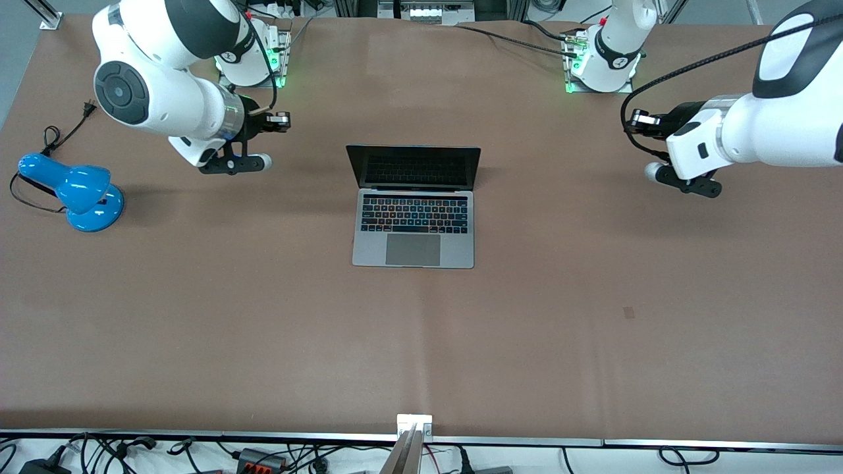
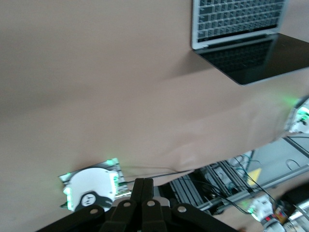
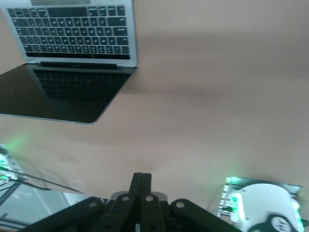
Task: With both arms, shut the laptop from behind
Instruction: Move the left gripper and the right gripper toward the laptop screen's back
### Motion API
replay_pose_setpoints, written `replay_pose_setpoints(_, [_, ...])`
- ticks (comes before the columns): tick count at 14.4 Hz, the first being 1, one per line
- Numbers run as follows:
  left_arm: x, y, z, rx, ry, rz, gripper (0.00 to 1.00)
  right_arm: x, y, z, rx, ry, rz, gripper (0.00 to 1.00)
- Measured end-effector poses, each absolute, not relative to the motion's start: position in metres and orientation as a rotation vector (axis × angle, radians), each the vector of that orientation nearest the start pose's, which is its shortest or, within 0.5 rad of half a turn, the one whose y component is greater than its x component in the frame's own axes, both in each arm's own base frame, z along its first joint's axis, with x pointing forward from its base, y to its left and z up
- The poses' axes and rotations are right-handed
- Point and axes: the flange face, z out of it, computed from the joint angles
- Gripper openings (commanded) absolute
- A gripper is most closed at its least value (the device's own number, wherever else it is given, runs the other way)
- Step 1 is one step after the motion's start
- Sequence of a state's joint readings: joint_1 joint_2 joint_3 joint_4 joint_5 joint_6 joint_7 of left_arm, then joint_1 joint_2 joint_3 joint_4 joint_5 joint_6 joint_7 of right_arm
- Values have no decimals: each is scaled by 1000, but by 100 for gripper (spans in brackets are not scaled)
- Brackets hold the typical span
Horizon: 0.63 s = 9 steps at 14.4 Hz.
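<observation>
Cut off at the frame edge in both wrist views: the laptop [image 2: 241,34], trackpad mostly out of sight, along with the left claw [image 2: 143,186] and right claw [image 3: 141,180], only pressed-together fingertips showing.

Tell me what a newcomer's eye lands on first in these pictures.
The open laptop sits alone mid-table, its dark screen upright and facing the front camera. Both arms hang in the air on either side of it, the right gripper and the left gripper with fingers shut, touching nothing. A bright blue desk lamp lies at the right arm's end of the table.
</observation>
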<state>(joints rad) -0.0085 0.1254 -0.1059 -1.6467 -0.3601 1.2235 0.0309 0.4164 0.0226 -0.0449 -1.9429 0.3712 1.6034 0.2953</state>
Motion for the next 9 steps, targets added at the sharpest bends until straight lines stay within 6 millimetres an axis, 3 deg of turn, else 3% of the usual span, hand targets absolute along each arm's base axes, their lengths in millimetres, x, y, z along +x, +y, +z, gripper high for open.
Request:
replay_pose_setpoints(2, [523, -122, 501, -3399, 321, 1003, 1, 462, 242, 440, -2834, -25, 684, 0])
replay_pose_setpoints(5, [507, -175, 478, -3483, 385, 986, 1, 445, 264, 427, -2842, -84, 711, 0])
replay_pose_setpoints(9, [486, -216, 448, -3561, 387, 1073, 1, 423, 294, 404, -2861, -156, 712, 0])
